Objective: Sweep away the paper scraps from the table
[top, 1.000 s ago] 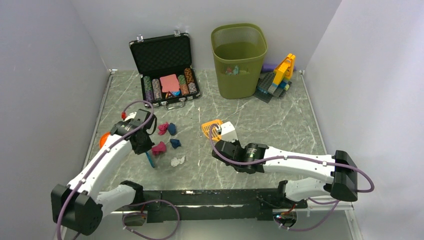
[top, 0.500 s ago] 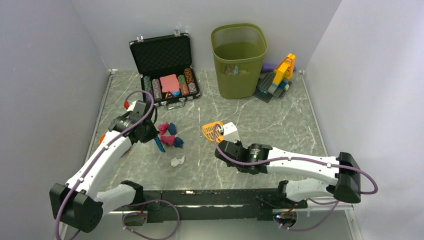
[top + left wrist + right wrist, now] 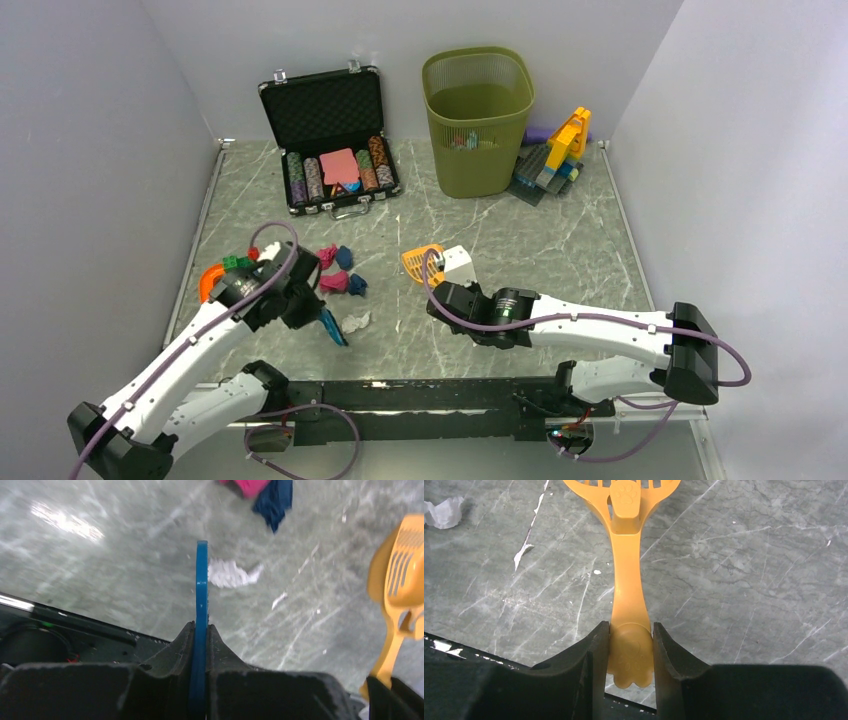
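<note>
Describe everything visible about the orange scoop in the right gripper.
The orange scoop looks like moulded plastic: a slotted head, a paw-print boss at the neck, a flat handle ending in a paw-shaped tab. The right gripper is shut on that tab. The head points away over the table; whether it touches cannot be told.

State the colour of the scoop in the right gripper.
Orange; the scoop shows best in the right wrist view.
</note>
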{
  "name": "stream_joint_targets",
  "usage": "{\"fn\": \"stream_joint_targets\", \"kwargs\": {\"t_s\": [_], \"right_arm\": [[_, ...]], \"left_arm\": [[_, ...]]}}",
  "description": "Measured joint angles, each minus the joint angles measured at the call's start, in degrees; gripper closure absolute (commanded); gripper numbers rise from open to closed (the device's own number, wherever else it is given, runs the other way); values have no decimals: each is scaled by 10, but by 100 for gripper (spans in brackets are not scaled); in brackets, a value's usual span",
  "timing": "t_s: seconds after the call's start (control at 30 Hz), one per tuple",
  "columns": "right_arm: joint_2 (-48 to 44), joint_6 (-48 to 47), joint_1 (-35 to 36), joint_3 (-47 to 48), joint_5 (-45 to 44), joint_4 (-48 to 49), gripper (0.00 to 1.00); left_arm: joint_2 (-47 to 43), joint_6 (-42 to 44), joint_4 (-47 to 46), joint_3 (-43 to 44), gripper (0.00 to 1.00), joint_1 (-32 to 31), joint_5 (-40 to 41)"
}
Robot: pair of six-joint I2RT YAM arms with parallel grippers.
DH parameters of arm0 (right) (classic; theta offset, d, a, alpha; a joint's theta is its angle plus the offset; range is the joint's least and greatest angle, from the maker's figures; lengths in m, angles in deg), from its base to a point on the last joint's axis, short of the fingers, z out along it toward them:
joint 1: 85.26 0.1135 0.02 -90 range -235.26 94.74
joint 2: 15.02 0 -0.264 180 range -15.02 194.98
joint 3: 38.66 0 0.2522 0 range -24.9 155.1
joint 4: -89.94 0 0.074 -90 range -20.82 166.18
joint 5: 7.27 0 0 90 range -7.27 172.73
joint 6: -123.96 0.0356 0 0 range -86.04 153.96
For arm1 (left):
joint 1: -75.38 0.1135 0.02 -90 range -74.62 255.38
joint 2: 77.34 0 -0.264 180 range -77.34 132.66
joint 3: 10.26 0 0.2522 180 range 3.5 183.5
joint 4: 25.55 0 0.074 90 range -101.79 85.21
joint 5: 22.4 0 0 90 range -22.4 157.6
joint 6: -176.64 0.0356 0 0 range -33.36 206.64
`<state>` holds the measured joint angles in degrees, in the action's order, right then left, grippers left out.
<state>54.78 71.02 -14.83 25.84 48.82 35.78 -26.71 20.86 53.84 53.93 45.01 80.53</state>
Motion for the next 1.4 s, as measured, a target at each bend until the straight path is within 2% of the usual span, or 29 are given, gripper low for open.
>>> {"fn": "stream_joint_targets", "kwargs": {"t_s": [0.23,0.4,0.5,0.67,0.9,1.17,1.4], "right_arm": [[0,0,0,0,0,0,100],[-5,0,0,-1,-1,-1,100],[-6,0,0,-1,-1,-1,100],[-6,0,0,-1,-1,-1,100],[-6,0,0,-1,-2,-2,100],[-6,0,0,-1,-3,-3,100],[-6,0,0,-1,-3,-3,100]], "left_arm": [[10,-109,-28,-22,100,-142,-14],[98,-115,-36,45,100,-225,12],[170,-114,-28,100,100,-253,38],[244,-111,-9,122,100,-265,78],[231,-93,-3,105,100,-265,126],[203,22,-79,37,100,-258,229],[182,113,-150,25,100,-243,293]]}}
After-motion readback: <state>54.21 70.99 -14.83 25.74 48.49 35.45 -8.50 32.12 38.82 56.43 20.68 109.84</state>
